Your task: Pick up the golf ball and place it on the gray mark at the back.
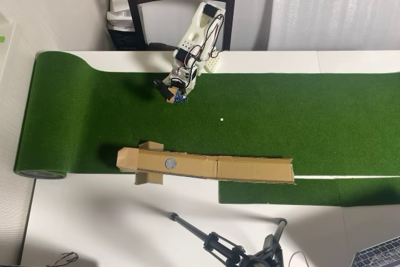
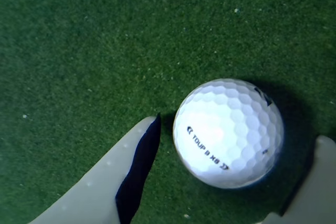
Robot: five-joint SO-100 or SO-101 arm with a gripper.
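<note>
Green putting turf, golf ball lying between the hand's spread fingers, untouched

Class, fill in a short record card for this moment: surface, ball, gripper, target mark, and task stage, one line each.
surface: green putting mat on a white table
ball: white golf ball resting on the mat, between the fingers in the wrist view
gripper: gripper low over the mat, open, one finger on each side of the ball, neither clearly touching
target mark: gray mark on the cardboard ramp, nothing on it
task stage: ball not yet grasped
</note>
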